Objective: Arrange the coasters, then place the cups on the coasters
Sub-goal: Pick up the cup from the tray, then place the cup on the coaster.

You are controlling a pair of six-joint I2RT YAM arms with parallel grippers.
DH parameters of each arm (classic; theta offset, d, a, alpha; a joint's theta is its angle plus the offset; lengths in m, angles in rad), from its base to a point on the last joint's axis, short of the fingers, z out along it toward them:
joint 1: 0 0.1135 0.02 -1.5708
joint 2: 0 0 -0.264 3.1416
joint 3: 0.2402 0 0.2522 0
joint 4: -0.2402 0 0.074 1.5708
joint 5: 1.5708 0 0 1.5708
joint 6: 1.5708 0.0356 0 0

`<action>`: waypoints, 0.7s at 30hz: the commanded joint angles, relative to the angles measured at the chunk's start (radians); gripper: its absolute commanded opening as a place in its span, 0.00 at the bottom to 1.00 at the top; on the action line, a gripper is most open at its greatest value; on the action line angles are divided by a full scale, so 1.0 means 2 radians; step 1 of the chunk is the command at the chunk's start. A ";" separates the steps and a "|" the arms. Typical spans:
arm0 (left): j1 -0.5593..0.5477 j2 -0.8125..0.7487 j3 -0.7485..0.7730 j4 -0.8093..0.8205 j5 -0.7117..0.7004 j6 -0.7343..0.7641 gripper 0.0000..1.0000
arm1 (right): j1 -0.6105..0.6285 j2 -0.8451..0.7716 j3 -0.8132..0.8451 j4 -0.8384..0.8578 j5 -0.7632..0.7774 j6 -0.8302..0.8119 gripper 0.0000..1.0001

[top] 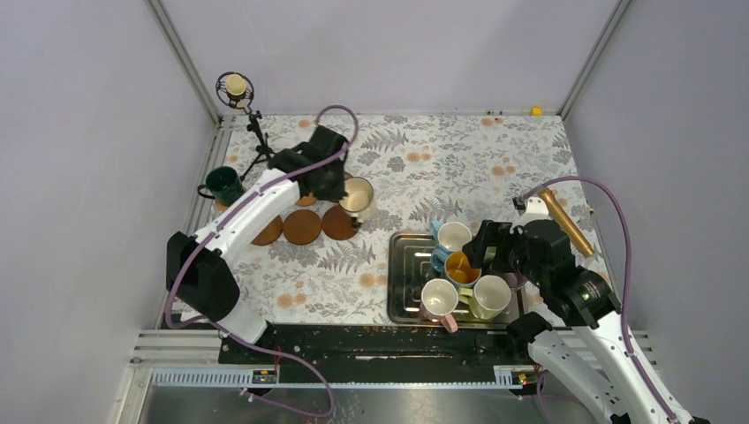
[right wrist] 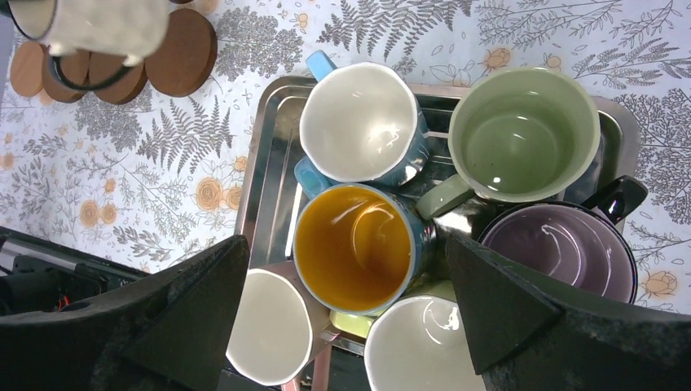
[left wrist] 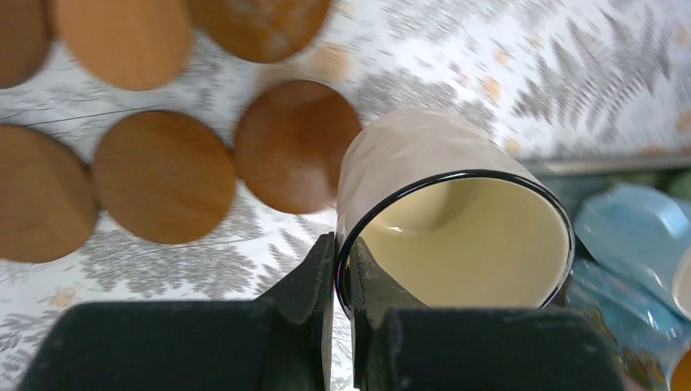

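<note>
My left gripper (left wrist: 343,252) is shut on the rim of a beige cup (left wrist: 424,155), one finger inside and one outside. The cup (top: 358,196) hangs tilted just right of several brown coasters (left wrist: 297,142) lying in a loose cluster (top: 303,227). A dark green cup (top: 225,184) stands at the far left. My right gripper (right wrist: 346,248) is open above the tray's cups, holding nothing. Under it are an orange-lined cup (right wrist: 354,248), a blue one (right wrist: 358,122), a pale green one (right wrist: 517,134), a mauve one (right wrist: 558,248) and a pink one (right wrist: 269,326).
The steel tray (top: 395,283) sits near the front edge, right of centre. A microphone stand (top: 237,91) rises at the back left corner. A brown cylinder (top: 565,221) lies at the right, behind my right arm. Grey walls close in three sides.
</note>
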 commanded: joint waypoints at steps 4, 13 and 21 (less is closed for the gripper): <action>0.134 -0.012 0.004 0.042 -0.021 0.003 0.00 | -0.002 -0.007 0.002 0.017 -0.003 -0.013 1.00; 0.255 0.055 0.068 0.030 -0.032 0.017 0.00 | -0.001 -0.010 -0.006 0.017 -0.002 -0.015 1.00; 0.307 0.131 0.164 -0.012 -0.054 0.031 0.00 | -0.001 -0.018 -0.008 0.017 0.012 -0.030 1.00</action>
